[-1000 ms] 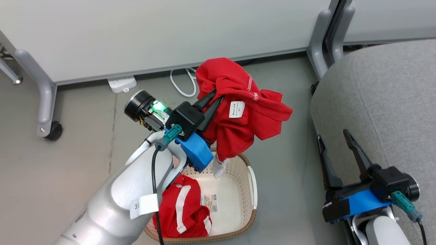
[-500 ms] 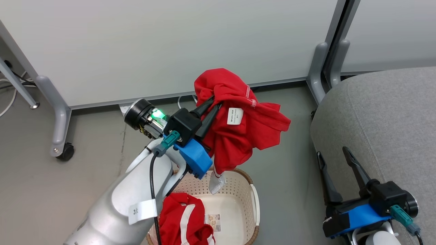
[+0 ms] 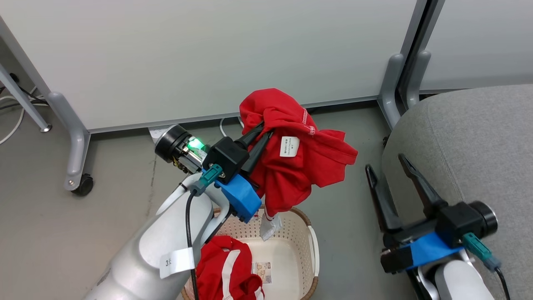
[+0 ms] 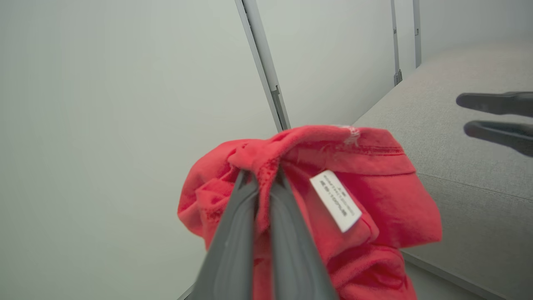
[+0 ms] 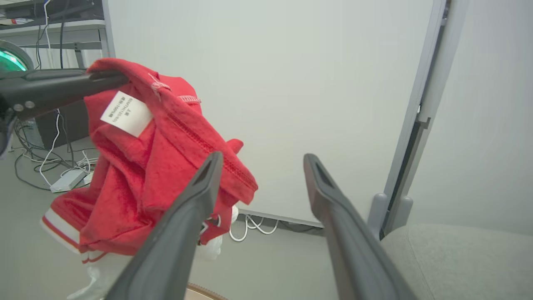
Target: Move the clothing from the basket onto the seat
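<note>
The left gripper's (image 3: 263, 128) jaws are pressed together on a bunched fold of one red garment (image 3: 300, 166), which hangs in the air over the far rim of the basket (image 3: 308, 221); a second red garment (image 3: 225, 266) lies inside the basket. The pale left arm (image 3: 166, 241) slants up from the lower left, so this looks like the handover step: next the right gripper must move in and close on the same cloth, and the left let go. The right gripper (image 3: 385, 163) hovers beside the seat, jaws spread wide and empty.
</note>
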